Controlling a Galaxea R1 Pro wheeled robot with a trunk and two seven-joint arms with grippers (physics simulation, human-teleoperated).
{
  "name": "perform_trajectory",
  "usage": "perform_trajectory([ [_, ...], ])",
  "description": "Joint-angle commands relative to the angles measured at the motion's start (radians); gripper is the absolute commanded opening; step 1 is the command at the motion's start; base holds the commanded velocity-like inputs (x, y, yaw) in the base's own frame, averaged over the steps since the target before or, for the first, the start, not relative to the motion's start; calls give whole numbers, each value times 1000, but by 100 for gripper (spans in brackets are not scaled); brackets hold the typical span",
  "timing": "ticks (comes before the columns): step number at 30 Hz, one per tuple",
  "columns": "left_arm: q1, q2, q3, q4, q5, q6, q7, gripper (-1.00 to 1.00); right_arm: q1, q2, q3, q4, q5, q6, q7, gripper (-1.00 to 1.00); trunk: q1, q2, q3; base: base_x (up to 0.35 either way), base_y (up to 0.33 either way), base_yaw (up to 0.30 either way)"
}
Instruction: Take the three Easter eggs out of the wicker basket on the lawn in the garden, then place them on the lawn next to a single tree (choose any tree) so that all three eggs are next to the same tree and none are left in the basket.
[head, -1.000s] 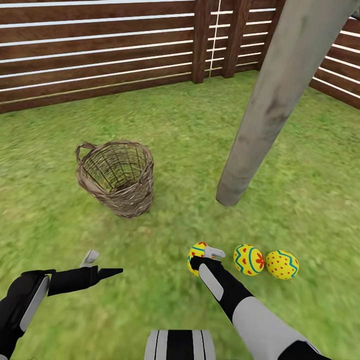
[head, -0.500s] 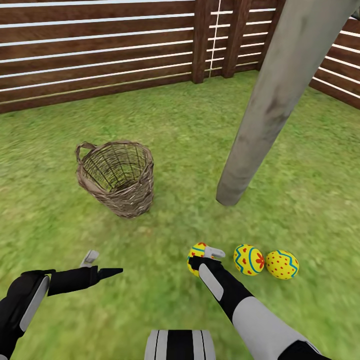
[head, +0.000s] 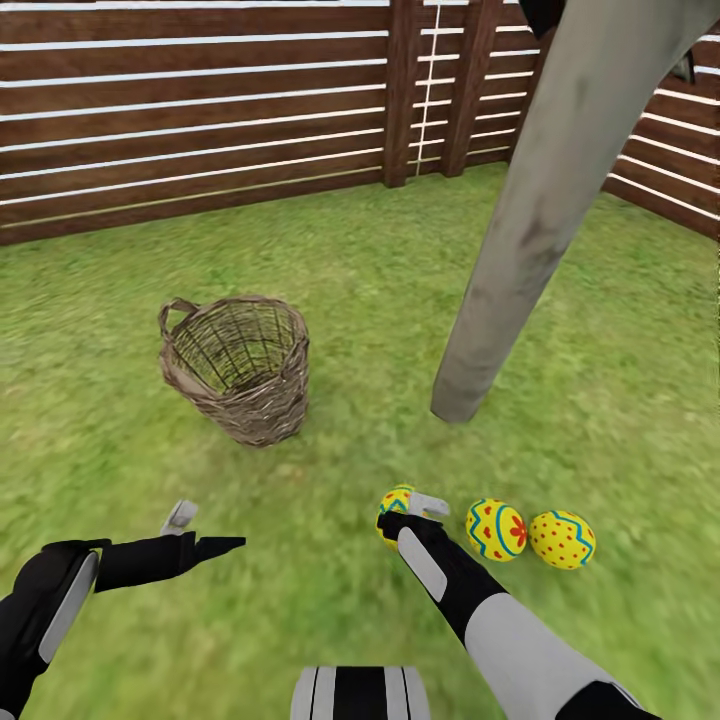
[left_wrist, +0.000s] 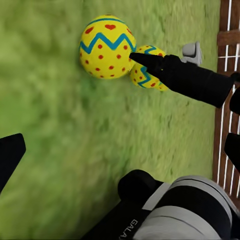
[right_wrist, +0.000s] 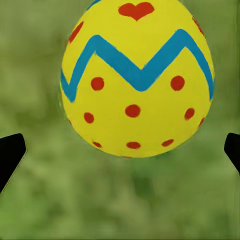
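Note:
Three yellow Easter eggs lie in a row on the lawn in front of the tree: one egg, a second and a third. My right gripper is open around the nearest egg, and its fingertips stand wide of the shell. Farther left, my left gripper hangs open over bare grass. Its wrist view shows that egg, a second egg behind it and the right gripper. The wicker basket stands upright with nothing showing inside.
A brown slatted fence with thick posts closes the garden at the back and right. The leaning trunk rises a short way behind the eggs. Open grass lies between basket, trunk and my arms.
The head camera has tilted, so fence, basket and trunk sit a little lower in the picture. Eggs and basket have not moved on the ground.

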Motion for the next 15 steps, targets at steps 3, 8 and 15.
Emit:
perform_trajectory([
  [3,-1,0,0,1,0,13,-1,100,-1,0,2,-1,-5,4,-7,100,-1,0,11,0,0,0],
  [8,-2,0,0,3,-1,31,1,100,-1,0,2,-1,-5,4,-7,100,-4,2,30,-133,0,0],
  [15,-2,0,1,3,0,31,1,100,-1,0,2,-1,-4,4,-7,100,-6,3,54,-184,6,0],
])
